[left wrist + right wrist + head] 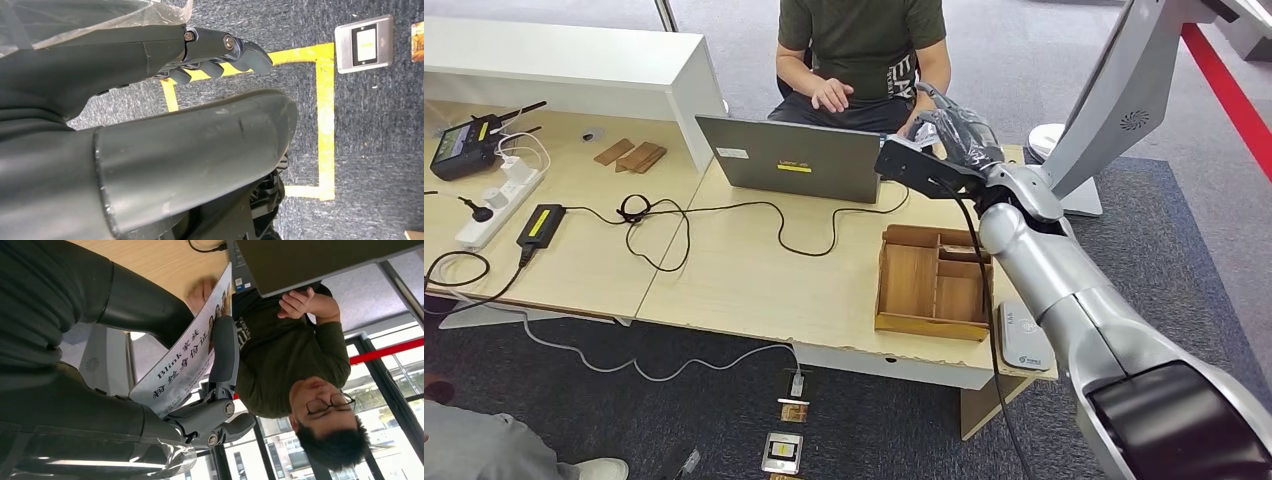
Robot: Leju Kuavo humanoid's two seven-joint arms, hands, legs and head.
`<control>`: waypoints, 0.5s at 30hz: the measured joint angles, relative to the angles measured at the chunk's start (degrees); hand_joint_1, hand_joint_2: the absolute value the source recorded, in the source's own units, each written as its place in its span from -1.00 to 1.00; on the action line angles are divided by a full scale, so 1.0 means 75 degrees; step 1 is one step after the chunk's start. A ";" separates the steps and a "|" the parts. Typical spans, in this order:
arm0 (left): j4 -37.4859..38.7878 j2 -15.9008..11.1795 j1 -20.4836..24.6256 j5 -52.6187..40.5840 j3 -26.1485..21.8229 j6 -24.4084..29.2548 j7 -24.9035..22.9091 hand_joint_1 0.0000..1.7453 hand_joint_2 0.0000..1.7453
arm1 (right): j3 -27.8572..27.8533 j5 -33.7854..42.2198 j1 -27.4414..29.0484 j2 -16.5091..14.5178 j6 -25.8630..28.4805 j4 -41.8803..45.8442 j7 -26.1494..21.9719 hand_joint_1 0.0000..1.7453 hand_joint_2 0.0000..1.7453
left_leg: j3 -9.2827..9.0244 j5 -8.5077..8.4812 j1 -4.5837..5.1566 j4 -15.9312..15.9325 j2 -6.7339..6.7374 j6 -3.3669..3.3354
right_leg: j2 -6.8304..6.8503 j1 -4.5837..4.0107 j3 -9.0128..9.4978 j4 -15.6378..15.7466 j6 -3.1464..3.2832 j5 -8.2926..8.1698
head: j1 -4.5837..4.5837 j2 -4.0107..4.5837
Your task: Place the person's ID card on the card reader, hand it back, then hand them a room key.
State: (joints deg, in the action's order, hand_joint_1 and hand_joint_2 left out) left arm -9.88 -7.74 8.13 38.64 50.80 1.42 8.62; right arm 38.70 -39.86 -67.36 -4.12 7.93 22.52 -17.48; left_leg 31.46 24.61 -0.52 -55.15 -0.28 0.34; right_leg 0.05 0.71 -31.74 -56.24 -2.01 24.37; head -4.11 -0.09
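My right hand (952, 138) reaches past the laptop (794, 158) toward the seated person (864, 45). It pinches the ID card (187, 357), a white card with printed text and small photos, between thumb and fingers (223, 352). At the card's far end a blurred hand of the person (201, 290) touches it. The person's other hand (296, 303) is raised behind the laptop. The white card reader (1024, 340) lies at the table's front right corner. My left hand (215, 55) hangs over the carpet, holding nothing, fingers apart from the thumb.
A wooden compartment box (934, 282) stands between the laptop and the reader. Black cables (664, 215), a power strip (499, 200) and a radio (466, 148) lie on the left table. Small plates (782, 452) and yellow tape (325, 115) mark the floor.
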 joint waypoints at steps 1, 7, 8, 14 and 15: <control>0.0000 0.0000 0.0000 0.0000 0.0017 -0.0002 0.0006 -1.00 -1.00 | 0.0007 -0.0006 -0.0014 0.0007 -0.0003 -0.0044 0.0001 1.00 1.00 | 0.0000 0.0000 0.0000 0.0000 0.0000 0.0000 | 0.0000 0.0000 0.0000 0.0000 0.0000 0.0000 | -0.0001 0.0000; 0.0000 0.0003 0.0063 -0.0009 0.0085 -0.0044 0.0397 -1.00 -1.00 | 0.0050 -0.0086 -0.0092 0.0060 -0.0042 -0.0256 0.0200 1.00 1.00 | 0.0000 0.0000 0.0000 -0.0002 0.0001 0.0000 | 0.0001 0.0000 -0.0004 0.0000 0.0000 0.0000 | -0.0001 -0.0001; 0.0000 0.0003 0.0102 -0.0010 0.0087 -0.0079 0.0476 -1.00 -1.00 | 0.0058 -0.0114 -0.0116 0.0086 -0.0060 -0.0288 0.0234 1.00 1.00 | 0.0000 0.0000 0.0000 -0.0002 0.0000 0.0000 | 0.0001 0.0000 -0.0004 -0.0001 0.0000 0.0000 | 0.0000 -0.0001; 0.0000 -0.0018 0.0253 -0.0012 0.0099 -0.0345 0.0350 -1.00 -1.00 | 0.0090 -0.0431 -0.0206 0.0248 -0.0057 -0.0431 0.0364 1.00 1.00 | -0.0001 0.0000 0.0000 -0.0003 0.0001 0.0000 | -0.0006 0.0000 -0.0002 -0.0001 -0.0004 -0.0007 | 0.0001 0.0000; 0.0001 -0.0028 0.0249 0.0003 0.0101 -0.0378 0.0306 -1.00 -1.00 | 0.0096 -0.0498 -0.0208 0.0278 -0.0047 -0.0447 0.0404 1.00 1.00 | 0.0000 0.0000 0.0000 -0.0003 0.0001 0.0000 | -0.0006 0.0000 -0.0003 0.0000 -0.0005 -0.0007 | 0.0000 0.0000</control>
State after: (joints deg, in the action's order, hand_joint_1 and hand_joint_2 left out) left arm -9.87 -7.95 10.00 38.66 51.56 -1.41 10.91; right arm 39.42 -43.59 -68.92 -2.03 7.57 19.17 -14.45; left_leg 31.45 24.61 -0.51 -55.17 -0.27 0.34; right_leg 0.01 0.71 -31.76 -56.24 -2.05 24.32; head -4.12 -0.09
